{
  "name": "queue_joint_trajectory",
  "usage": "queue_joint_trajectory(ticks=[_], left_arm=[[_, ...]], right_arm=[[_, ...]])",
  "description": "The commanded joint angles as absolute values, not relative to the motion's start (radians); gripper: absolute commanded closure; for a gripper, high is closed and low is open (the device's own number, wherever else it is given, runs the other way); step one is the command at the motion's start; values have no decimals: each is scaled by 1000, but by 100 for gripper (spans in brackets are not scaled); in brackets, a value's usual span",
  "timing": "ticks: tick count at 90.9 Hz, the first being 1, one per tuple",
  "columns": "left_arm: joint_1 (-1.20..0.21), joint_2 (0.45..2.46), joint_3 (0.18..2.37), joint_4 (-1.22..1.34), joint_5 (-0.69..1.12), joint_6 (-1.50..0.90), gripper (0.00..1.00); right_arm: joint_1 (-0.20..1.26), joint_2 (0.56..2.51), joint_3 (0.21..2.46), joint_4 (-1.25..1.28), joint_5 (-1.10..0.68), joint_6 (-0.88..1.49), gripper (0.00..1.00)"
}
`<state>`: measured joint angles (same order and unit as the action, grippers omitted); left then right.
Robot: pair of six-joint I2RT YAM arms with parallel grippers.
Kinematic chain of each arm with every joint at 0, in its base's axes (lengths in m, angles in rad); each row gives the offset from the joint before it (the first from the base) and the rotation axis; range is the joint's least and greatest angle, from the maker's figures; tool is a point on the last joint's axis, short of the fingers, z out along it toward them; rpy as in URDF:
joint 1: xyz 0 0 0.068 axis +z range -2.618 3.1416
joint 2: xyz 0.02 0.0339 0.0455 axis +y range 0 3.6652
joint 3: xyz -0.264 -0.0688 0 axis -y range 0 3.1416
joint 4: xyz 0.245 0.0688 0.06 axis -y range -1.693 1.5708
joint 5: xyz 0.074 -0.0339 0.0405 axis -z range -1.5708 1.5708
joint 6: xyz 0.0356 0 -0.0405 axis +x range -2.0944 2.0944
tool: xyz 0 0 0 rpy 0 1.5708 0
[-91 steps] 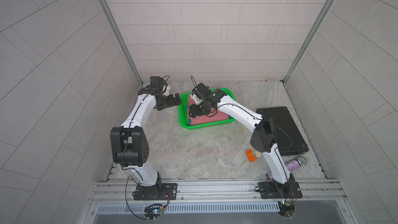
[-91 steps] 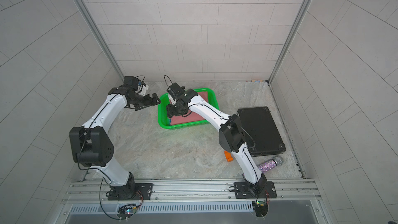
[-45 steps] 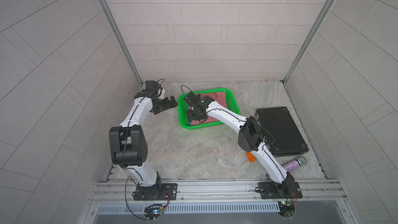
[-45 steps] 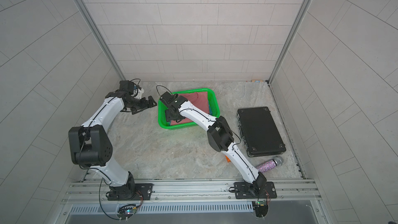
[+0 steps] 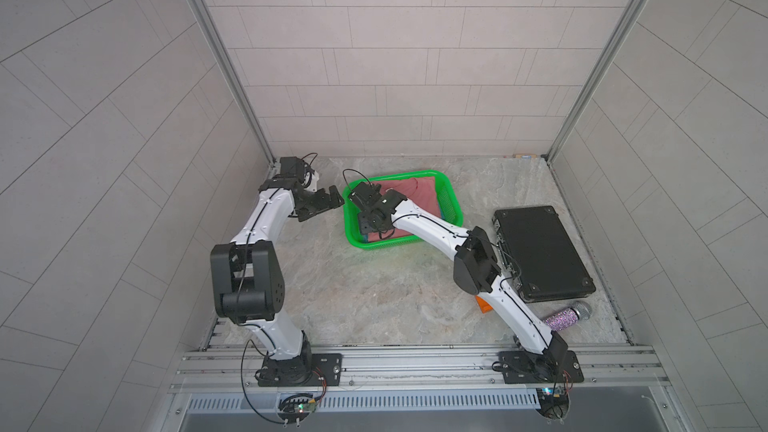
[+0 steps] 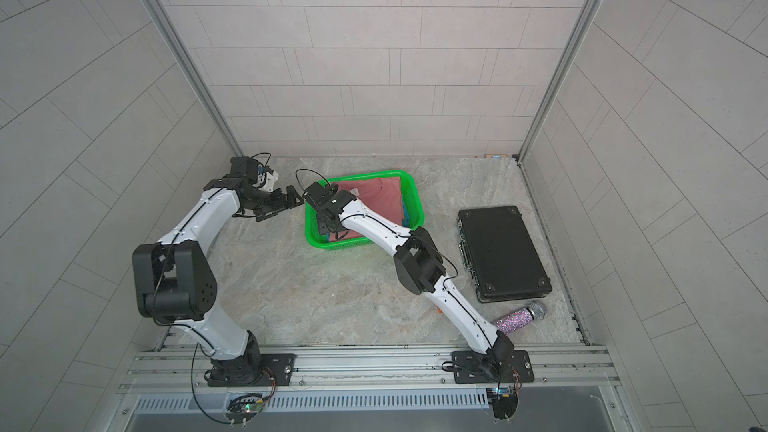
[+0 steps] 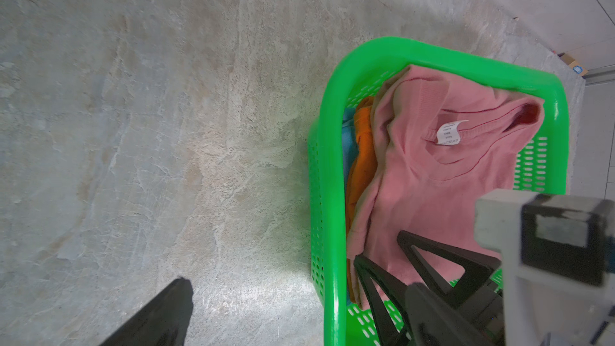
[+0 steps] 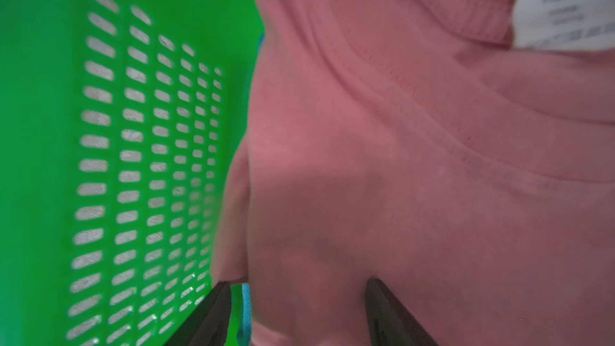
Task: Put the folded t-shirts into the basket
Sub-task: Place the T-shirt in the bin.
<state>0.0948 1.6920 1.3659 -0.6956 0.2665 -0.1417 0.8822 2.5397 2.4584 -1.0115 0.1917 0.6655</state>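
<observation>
The green basket point(image 5: 386, 245) point(image 6: 340, 245) stands at the back of the table with the folded t-shirts stacked inside. The pink t-shirt point(image 5: 417, 193) point(image 6: 382, 197) point(image 7: 432, 174) point(image 8: 399, 161) lies on top, label up. Beneath it, edges of the orange t-shirt point(image 7: 362, 148) and the blue t-shirt point(image 7: 348, 141) show. My right gripper point(image 5: 368, 224) point(image 6: 324, 228) point(image 8: 299, 291) reaches down into the basket's near left corner. It is open, astride a fold of pink cloth. My left gripper point(image 5: 322, 203) point(image 6: 278, 203) point(image 7: 299, 294) stands open at the basket's left rim point(image 7: 329, 161), holding nothing.
A flat black case point(image 5: 540, 251) lies to the right of the basket. A glittery microphone point(image 5: 567, 315) lies near the front right corner. A small orange block point(image 5: 484, 305) is partly hidden under my right arm. Tiled walls close in three sides.
My right gripper has slid from the basket's middle to its near left corner, and its jaws have spread. The left gripper has drawn back slightly to the left.
</observation>
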Motion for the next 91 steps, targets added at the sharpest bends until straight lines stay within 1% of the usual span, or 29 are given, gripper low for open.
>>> queue_joint_trajectory(ticks=[1, 15, 22, 30, 39, 43, 49, 64, 72, 83, 91], left_arm=[[106, 1673, 1354, -694, 290, -142, 0], [108, 1674, 1348, -688, 288, -145, 0], [112, 1677, 1347, -687, 290, -148, 0], [114, 1678, 1345, -687, 292, -150, 0], [117, 1677, 1344, -687, 294, -150, 0], [119, 1678, 1344, -687, 293, -150, 0], [122, 1677, 1344, -687, 296, -149, 0], [124, 1677, 1340, -684, 301, -150, 0], [126, 1675, 1339, -685, 302, -150, 0], [129, 1674, 1339, -684, 305, -149, 0], [130, 1675, 1339, -684, 304, -150, 0]], right_arm=[[895, 2522, 2479, -956, 211, 683, 20], [898, 2518, 2479, -940, 227, 665, 20], [899, 2533, 2478, -944, 251, 650, 22], [902, 2564, 2479, -950, 275, 629, 29], [906, 2588, 2478, -965, 277, 623, 42], [914, 2589, 2479, -973, 299, 617, 44], [923, 2587, 2478, -971, 314, 600, 45], [926, 2593, 2479, -970, 280, 612, 40], [927, 2598, 2479, -968, 272, 618, 41], [927, 2599, 2479, -972, 280, 607, 55], [930, 2596, 2479, -980, 288, 601, 60]])
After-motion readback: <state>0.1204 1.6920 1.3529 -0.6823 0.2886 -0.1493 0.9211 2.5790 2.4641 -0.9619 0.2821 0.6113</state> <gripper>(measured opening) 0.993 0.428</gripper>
